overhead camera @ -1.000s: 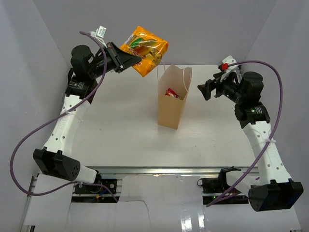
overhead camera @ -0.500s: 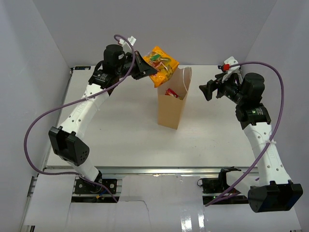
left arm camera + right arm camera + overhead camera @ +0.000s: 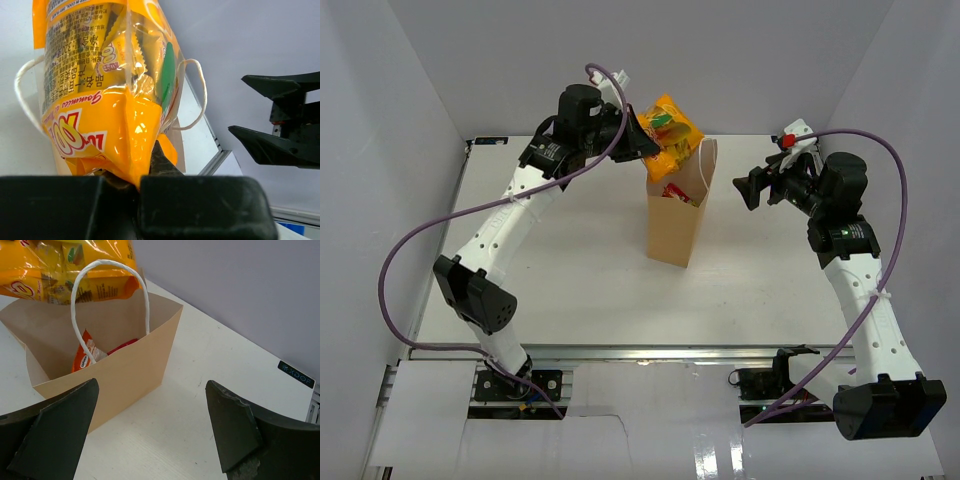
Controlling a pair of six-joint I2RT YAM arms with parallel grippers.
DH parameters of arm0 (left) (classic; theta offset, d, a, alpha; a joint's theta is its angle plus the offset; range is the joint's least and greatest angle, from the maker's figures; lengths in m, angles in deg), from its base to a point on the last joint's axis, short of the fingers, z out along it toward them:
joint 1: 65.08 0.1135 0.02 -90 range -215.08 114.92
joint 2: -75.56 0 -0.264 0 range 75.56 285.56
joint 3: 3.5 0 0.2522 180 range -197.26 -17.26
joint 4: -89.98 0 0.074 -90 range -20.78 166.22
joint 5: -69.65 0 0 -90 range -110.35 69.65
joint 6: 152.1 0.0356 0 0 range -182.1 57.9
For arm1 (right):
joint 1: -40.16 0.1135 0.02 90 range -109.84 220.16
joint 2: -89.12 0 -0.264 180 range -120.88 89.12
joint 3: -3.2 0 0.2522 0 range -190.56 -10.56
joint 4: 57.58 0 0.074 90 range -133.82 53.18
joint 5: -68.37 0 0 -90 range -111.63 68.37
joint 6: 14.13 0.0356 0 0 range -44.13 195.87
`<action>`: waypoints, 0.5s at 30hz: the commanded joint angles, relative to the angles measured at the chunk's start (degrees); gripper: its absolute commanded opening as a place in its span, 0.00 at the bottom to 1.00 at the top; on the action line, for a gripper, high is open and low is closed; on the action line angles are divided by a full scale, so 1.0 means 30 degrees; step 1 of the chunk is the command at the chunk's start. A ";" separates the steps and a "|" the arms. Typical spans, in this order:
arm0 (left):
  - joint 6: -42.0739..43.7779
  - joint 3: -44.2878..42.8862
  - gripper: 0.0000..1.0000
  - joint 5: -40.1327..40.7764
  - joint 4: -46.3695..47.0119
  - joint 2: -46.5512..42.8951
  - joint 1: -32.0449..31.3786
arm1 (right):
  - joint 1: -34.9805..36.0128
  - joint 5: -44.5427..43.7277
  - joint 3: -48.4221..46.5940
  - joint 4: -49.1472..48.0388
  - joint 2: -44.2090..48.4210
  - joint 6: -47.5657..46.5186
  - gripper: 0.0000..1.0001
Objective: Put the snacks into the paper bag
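Observation:
The tan paper bag (image 3: 674, 225) stands upright mid-table with white loop handles (image 3: 107, 270). Red and orange packets (image 3: 85, 356) lie inside it. My left gripper (image 3: 642, 143) is shut on the corner of a large orange-yellow snack packet (image 3: 672, 128) and holds it just over the bag's open mouth. That packet fills the left wrist view (image 3: 105, 95) and shows at the top of the right wrist view (image 3: 65, 270). My right gripper (image 3: 748, 187) is open and empty, held in the air to the right of the bag, facing it.
White table (image 3: 570, 270) enclosed by grey walls. A rail (image 3: 640, 352) runs along the near edge with both arm bases. Purple cables loop off each arm.
My left arm has swung right with the orange-yellow packet, from left of the bag to directly over its opening. The right arm has stayed still.

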 commanded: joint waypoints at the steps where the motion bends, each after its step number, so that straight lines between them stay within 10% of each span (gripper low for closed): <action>1: 0.0853 -0.1574 0.10 0.0662 0.0479 0.0001 -0.0276 | -0.0111 0.0093 0.0160 -0.0748 0.0307 -0.0018 0.93; 15: 0.0766 -0.4035 0.48 0.0838 0.0214 0.1173 -0.0510 | -0.0287 -0.0024 0.0248 -0.0748 0.0395 -0.0019 0.91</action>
